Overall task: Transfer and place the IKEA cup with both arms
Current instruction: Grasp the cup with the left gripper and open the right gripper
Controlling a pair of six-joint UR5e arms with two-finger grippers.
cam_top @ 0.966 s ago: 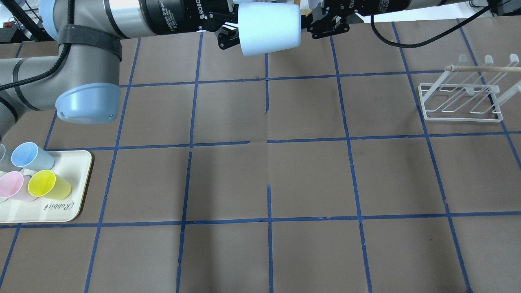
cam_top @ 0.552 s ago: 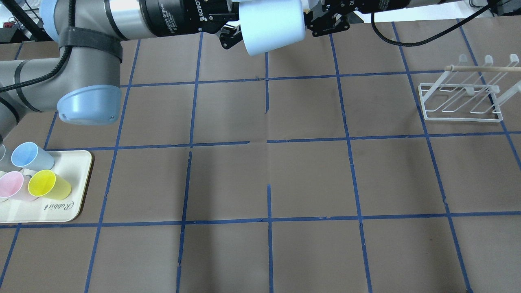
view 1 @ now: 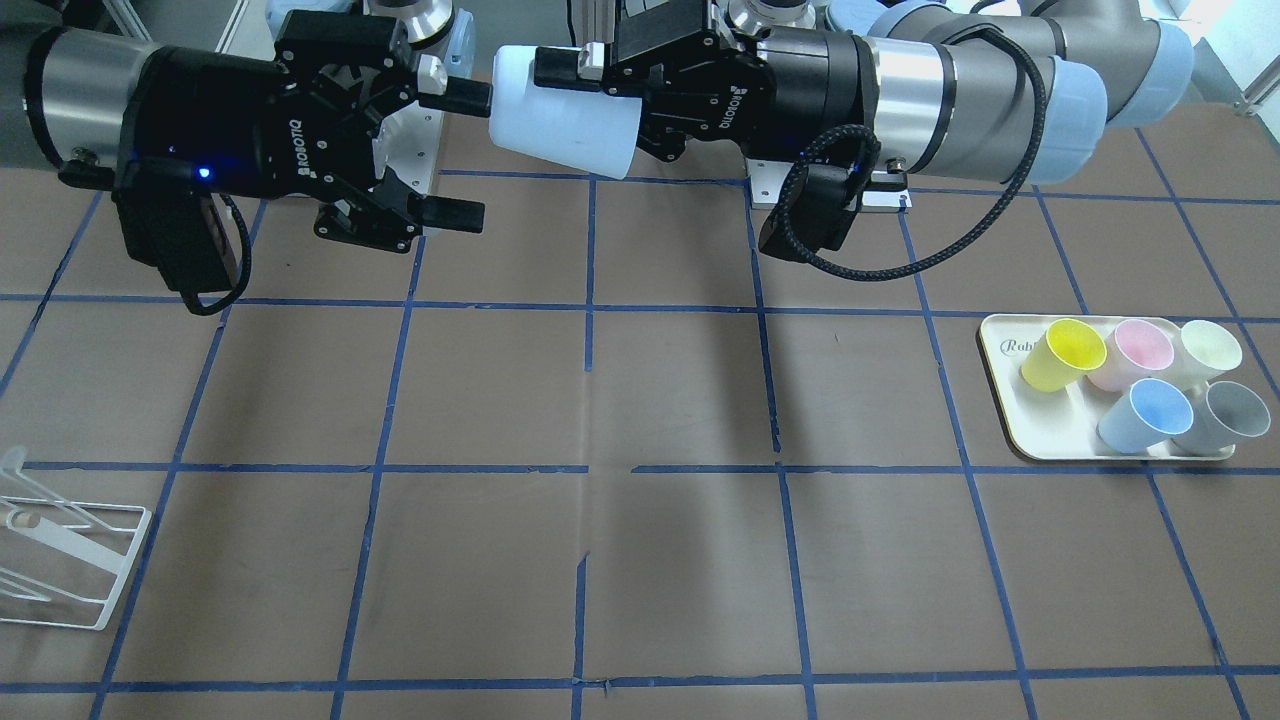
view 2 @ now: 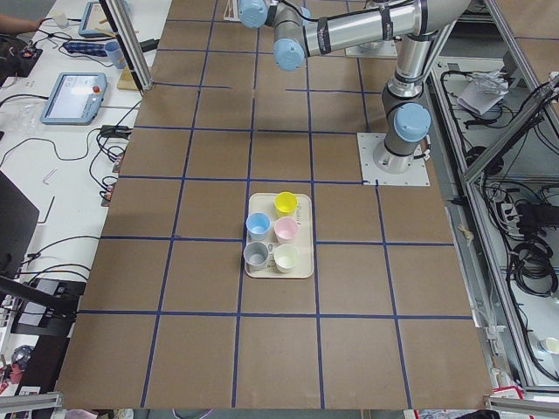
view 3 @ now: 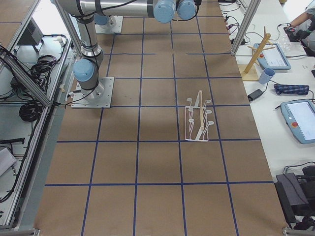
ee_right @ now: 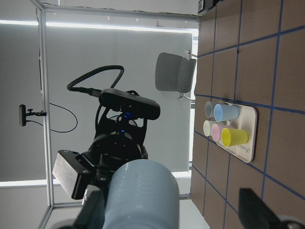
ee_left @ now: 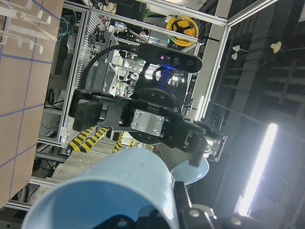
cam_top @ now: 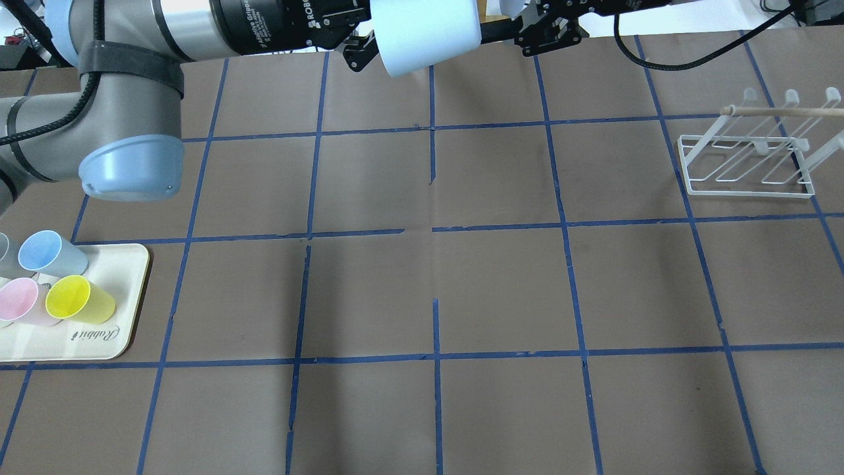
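Right tool "ROBOTIQ", tray "Rabbit"

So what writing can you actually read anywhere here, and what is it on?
"ROBOTIQ": black end of the right arm.
"ROBOTIQ": black end of the left arm, upside down.
"Adaptive Gripper": left arm, overhead view; smaller print blurred.
"Rabbit": tray, cursive.
Held cup: no writing.

Brown blue-gridded table: cup tray left edge, white rack right.
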